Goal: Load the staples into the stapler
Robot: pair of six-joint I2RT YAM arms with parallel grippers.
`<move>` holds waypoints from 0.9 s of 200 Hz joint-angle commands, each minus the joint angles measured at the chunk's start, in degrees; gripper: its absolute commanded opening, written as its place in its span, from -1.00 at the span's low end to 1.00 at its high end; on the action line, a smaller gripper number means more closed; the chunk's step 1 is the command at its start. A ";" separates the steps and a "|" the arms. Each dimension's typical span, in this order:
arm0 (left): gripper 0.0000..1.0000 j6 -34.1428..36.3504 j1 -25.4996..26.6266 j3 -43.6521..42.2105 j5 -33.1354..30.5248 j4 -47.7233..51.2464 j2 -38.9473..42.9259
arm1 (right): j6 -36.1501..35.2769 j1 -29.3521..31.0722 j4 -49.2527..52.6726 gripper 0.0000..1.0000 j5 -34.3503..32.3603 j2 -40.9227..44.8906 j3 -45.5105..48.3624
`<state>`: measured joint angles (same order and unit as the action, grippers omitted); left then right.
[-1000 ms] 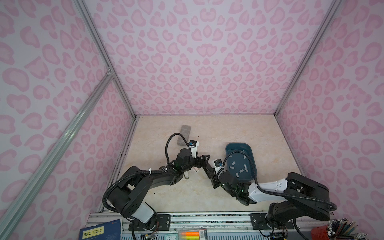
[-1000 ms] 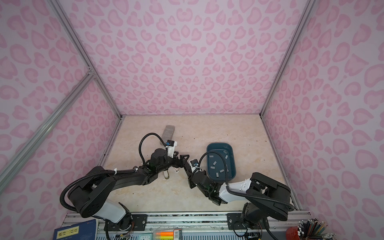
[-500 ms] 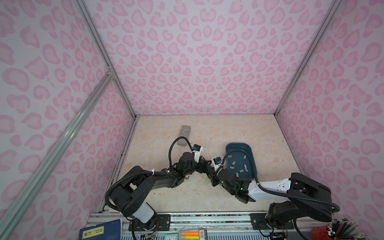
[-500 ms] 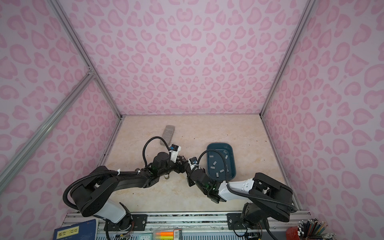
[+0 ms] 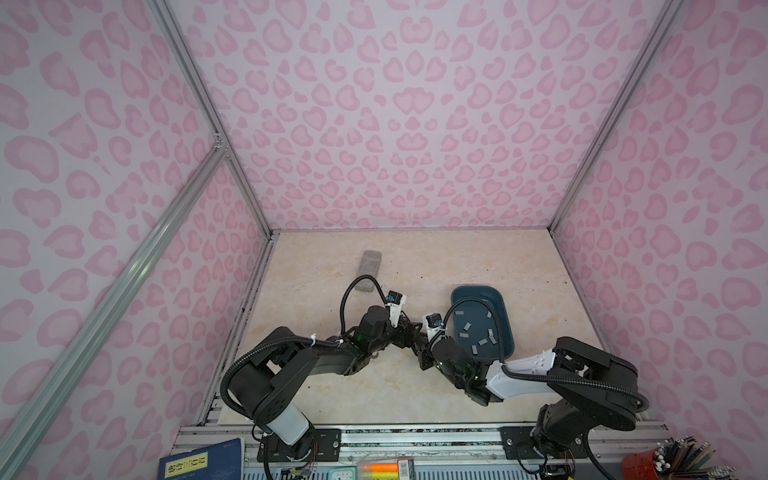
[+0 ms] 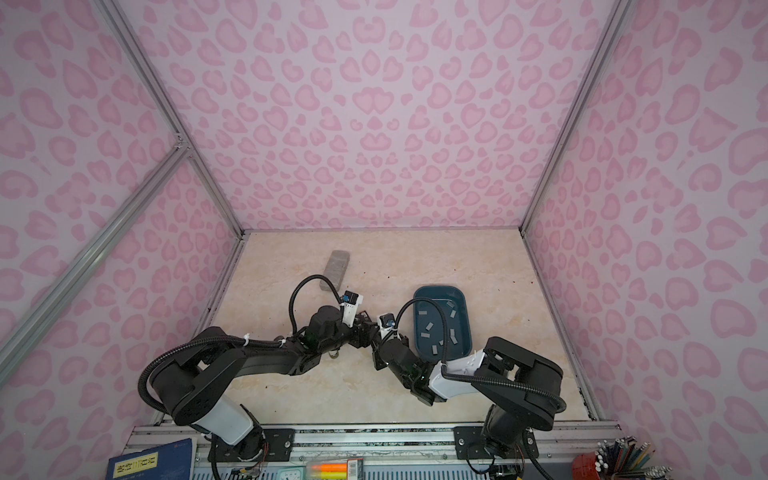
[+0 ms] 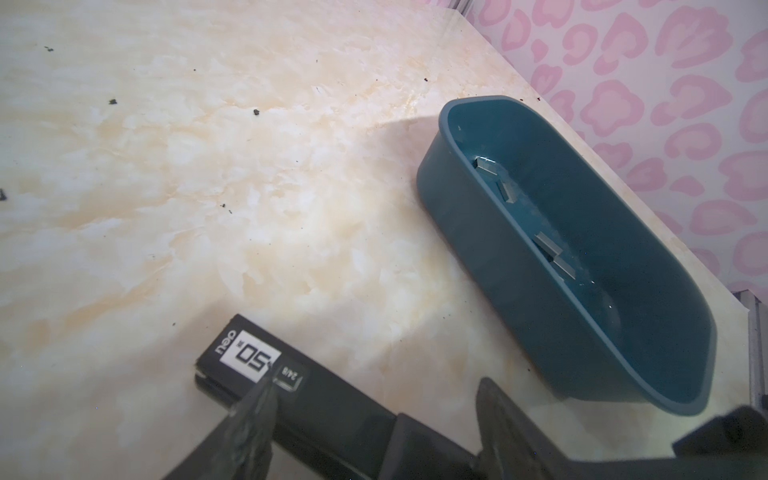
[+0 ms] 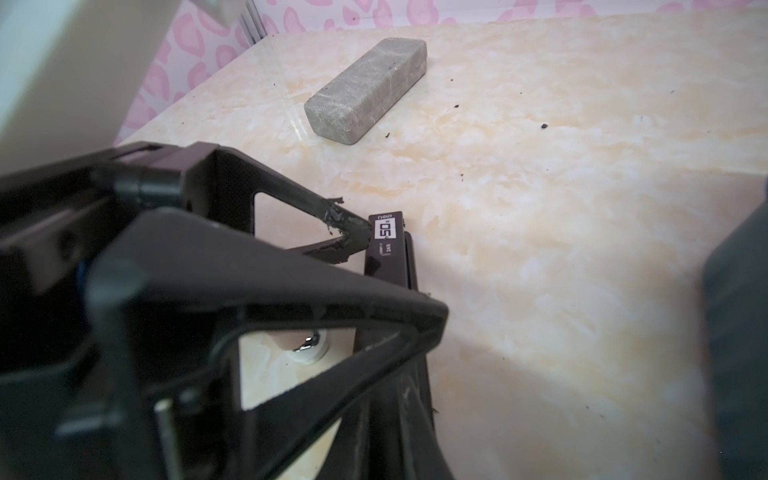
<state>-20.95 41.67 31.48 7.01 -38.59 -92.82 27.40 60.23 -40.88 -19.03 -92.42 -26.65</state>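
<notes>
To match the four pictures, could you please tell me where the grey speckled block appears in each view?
Top view: grey speckled block, back left of the table.
Top view: the block, same spot.
Left wrist: not in it.
Right wrist: flat on the table, beyond the stapler's labelled end.
Shared landmark: the teal tray, in both top views and the left wrist view.

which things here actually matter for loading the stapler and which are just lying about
for the job:
black stapler
staples, loose strips in the tray
teal tray holding them

lying about:
grey speckled block, alone at the back
blue book, off the front edge
red pencil cup, off the front edge
</notes>
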 commanded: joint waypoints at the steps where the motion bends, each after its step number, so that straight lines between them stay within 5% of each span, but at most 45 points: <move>1: 0.54 0.74 0.07 -0.16 -0.41 -2.39 -0.50 | 1.59 0.10 5.33 -0.71 2.06 -1.64 1.14; 96: 0.53 1.22 0.00 1.43 -0.51 -0.53 1.42 | 0.84 0.03 5.93 -0.68 0.88 -1.24 0.41; 152: 0.69 1.37 0.06 2.55 -7.33 8.34 15.53 | 2.35 -0.02 26.93 -0.27 -7.66 12.07 -7.16; 180: 0.78 0.03 0.04 3.11 -17.15 14.81 26.60 | 3.87 -0.08 37.36 0.04 -9.33 20.63 -11.08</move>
<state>-19.90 41.69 33.63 -0.30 -29.65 -72.79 29.02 60.25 -16.82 -24.14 -76.66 -34.98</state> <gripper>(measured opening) 0.865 0.476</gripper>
